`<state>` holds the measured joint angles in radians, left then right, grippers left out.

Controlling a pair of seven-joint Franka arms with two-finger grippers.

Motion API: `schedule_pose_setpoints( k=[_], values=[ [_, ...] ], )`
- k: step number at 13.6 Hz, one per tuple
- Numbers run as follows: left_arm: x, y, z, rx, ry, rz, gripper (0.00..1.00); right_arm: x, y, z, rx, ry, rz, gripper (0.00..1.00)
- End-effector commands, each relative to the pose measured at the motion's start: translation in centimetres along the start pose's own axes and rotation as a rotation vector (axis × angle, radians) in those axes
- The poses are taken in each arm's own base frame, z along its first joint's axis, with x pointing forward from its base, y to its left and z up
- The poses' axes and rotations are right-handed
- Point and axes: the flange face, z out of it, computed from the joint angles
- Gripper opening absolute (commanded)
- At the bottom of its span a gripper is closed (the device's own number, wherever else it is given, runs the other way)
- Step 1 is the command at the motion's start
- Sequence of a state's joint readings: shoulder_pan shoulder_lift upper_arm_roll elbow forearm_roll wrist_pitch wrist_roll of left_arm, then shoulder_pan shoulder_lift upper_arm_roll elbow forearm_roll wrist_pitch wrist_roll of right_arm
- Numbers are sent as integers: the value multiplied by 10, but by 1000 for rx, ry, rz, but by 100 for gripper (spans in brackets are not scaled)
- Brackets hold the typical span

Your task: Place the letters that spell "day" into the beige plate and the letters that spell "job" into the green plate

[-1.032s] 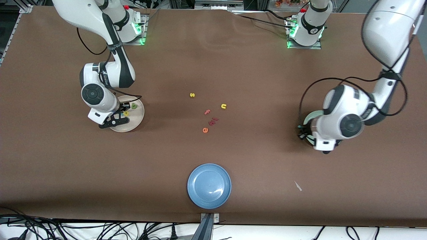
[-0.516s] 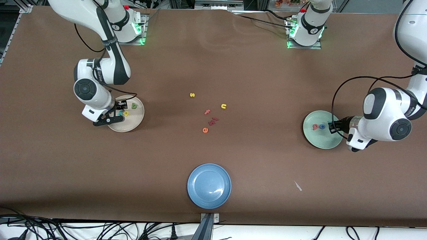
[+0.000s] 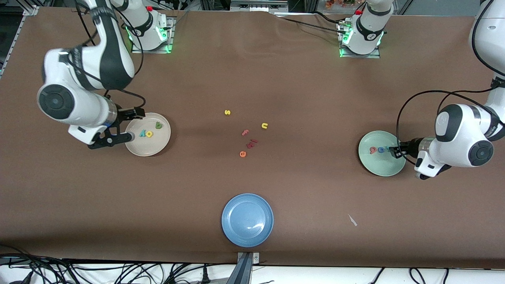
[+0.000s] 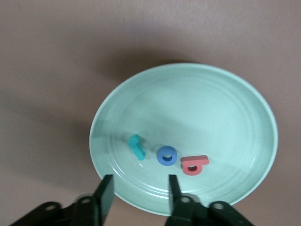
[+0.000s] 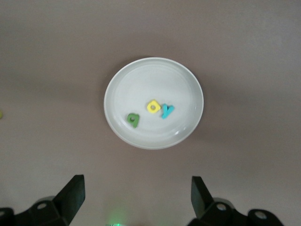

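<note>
The beige plate (image 3: 148,152) (image 5: 141,80) holds a green d (image 3: 158,125) (image 5: 133,119), a yellow a (image 3: 149,133) (image 5: 153,107) and a teal y (image 3: 142,133) (image 5: 167,111). My right gripper (image 3: 131,125) (image 5: 136,197) hangs wide open and empty over that plate's rim, toward the right arm's end. The green plate (image 3: 380,167) (image 4: 211,103) holds a salmon-red b (image 3: 372,150) (image 4: 194,165), a blue o (image 3: 380,149) (image 4: 166,155) and a teal j (image 3: 388,149) (image 4: 137,146). My left gripper (image 3: 396,152) (image 4: 139,195) is open over that plate's rim, with nothing between its fingers.
A blue plate (image 3: 247,219) sits near the front edge. Mid-table lie a yellow s (image 3: 227,112), a yellow n (image 3: 264,126), a salmon f (image 3: 245,132), an orange e (image 3: 242,154) and small dark red pieces (image 3: 252,142). A white scrap (image 3: 352,220) lies toward the left arm's end.
The right gripper opened, rose and drew back off the beige plate, leaving the teal y there. The left arm swung back over the green plate and its gripper opened, with the j lying in the plate.
</note>
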<state>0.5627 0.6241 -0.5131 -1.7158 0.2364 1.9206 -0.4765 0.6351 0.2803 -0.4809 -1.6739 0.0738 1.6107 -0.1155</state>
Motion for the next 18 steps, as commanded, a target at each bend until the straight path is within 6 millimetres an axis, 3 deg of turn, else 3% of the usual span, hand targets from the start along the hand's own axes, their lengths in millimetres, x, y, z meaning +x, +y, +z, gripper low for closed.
schedule_pose_setpoints(
  k=[1,4,5,7,10,11,13,15,16,18],
  values=[
    [-3,13,-62,2,113,40,100,-14,1,-50,14,-36,14,100],
    [-13,33,-135,-34,200,63,100,-34,-3,-97,10,31,10,100],
    [-19,38,-158,-41,216,69,100,-39,-3,-101,16,41,41,100],
    [-36,53,-190,-43,217,98,100,-53,10,-96,45,32,87,100],
    [-59,60,-246,-9,262,200,100,-72,19,-81,30,102,64,100],
    [-64,57,-261,-5,264,241,100,-77,34,-81,12,143,81,100],
    [-74,67,-265,31,237,328,100,-87,66,-96,28,193,122,100],
    [-79,74,-270,32,246,346,100,-98,92,-124,23,339,172,100],
    [-85,85,-272,30,251,337,100,-104,110,-125,47,349,204,100],
    [-88,89,-272,26,251,286,100,-121,108,-128,75,314,209,100]
  ],
)
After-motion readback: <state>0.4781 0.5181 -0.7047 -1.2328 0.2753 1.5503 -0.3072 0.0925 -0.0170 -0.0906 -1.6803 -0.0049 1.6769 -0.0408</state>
